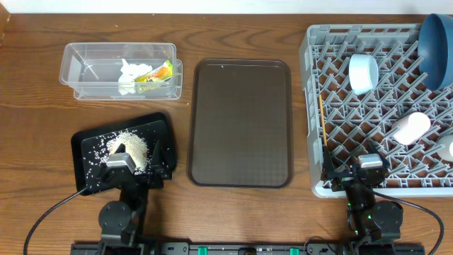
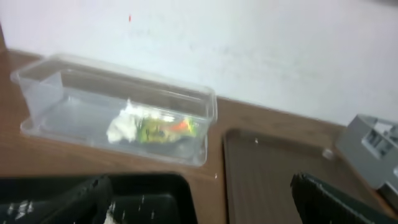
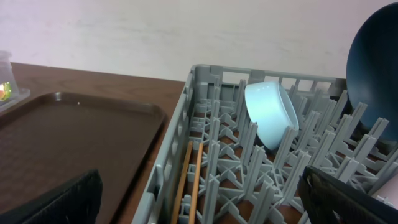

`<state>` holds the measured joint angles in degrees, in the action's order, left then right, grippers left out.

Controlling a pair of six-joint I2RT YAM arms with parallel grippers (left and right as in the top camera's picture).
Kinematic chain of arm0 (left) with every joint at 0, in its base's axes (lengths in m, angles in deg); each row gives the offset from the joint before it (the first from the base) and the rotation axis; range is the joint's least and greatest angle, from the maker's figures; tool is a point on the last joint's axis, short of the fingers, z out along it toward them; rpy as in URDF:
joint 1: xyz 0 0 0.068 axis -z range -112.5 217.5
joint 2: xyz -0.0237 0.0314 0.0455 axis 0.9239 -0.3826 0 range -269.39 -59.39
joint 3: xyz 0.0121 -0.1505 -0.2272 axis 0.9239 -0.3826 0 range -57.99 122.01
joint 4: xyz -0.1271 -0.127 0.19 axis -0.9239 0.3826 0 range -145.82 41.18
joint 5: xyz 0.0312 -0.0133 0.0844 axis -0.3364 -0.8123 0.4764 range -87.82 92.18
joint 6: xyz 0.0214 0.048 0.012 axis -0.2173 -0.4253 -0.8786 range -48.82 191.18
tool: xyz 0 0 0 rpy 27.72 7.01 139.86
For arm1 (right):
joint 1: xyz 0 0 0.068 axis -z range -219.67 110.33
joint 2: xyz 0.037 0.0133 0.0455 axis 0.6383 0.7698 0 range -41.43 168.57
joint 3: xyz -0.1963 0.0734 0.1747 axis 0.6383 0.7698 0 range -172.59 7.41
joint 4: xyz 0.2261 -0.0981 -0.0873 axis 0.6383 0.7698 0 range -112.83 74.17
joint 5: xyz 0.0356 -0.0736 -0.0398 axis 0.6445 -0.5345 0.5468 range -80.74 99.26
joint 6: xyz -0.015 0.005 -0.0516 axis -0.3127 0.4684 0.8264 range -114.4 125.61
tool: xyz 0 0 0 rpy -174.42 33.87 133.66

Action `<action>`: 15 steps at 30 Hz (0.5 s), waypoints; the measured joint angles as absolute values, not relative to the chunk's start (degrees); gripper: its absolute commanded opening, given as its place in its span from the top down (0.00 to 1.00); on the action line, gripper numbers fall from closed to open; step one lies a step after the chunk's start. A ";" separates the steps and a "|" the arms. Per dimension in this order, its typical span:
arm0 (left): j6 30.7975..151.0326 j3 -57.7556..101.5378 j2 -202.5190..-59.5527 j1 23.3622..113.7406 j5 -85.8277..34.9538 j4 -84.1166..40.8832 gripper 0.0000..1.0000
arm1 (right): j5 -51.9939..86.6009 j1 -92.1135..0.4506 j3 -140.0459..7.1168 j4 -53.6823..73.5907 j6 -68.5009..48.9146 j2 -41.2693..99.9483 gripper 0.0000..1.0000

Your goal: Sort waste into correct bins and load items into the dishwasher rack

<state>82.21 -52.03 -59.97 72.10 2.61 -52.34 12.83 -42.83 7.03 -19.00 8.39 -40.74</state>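
Observation:
The clear tub [image 1: 85, 67] holds the white tissue [image 1: 129, 75] and the yellow-green wrapper [image 1: 157, 72]; both also show in the left wrist view, the tissue [image 2: 123, 128] beside the wrapper [image 2: 163, 131]. The black tray [image 1: 88, 145] holds rice scraps [image 1: 132, 146]. The grey rack [image 1: 308, 106] holds the blue plate [image 1: 435, 42], the bowl [image 1: 363, 73], the white cup [image 1: 412, 127] and the chopsticks [image 1: 322, 127]. I cannot make out the pink cup. My left gripper [image 1: 133, 171] is open and empty over the black tray's near edge. My right gripper [image 1: 357, 176] is open and empty over the rack's near-left corner.
The larger brown serving tray [image 1: 241, 120] lies between the black tray and the rack. In the right wrist view, the chopsticks [image 3: 186, 180] lie along the rack's left wall [image 3: 180, 134], with the bowl [image 3: 270, 112] on its side and the plate [image 3: 373, 68] upright behind.

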 measured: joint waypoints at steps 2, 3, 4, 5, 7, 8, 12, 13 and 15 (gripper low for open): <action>81.13 -53.84 -59.97 72.04 2.61 -55.62 0.05 | 12.83 -42.83 7.03 -19.00 8.39 -40.74 0.01; 80.39 -54.72 -59.97 72.04 2.61 -56.99 0.05 | 12.83 -42.83 7.03 -19.00 8.39 -40.74 0.01; 79.95 -55.31 -59.97 72.04 2.58 -57.74 0.05 | 12.83 -42.83 7.03 -19.00 8.41 -40.74 0.01; 79.49 -55.96 -59.97 72.04 2.58 -58.41 0.05 | 12.83 -42.83 7.03 -19.00 8.39 -40.74 0.01; 78.53 -56.92 -59.97 72.04 2.58 -57.23 0.05 | 12.83 -42.83 7.03 -19.00 8.39 -40.74 0.01; 78.29 -57.25 -59.97 72.04 2.58 -55.96 0.05 | 12.83 -42.83 7.03 -19.00 8.39 -40.74 0.01; 77.11 -57.06 -59.99 72.04 2.12 -54.52 0.05 | 12.83 -42.83 7.03 -19.00 8.39 -40.74 0.01; 76.92 -56.99 -59.99 72.04 2.10 -54.46 0.05 | 12.83 -42.83 7.03 -19.00 8.39 -40.74 0.01; 76.83 -56.95 -59.99 72.04 2.10 -54.37 0.05 | 12.83 -42.83 7.03 -19.00 8.39 -40.74 0.01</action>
<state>76.83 -56.95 -59.99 72.04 2.10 -54.37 12.83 -42.83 7.03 -19.00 8.39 -40.74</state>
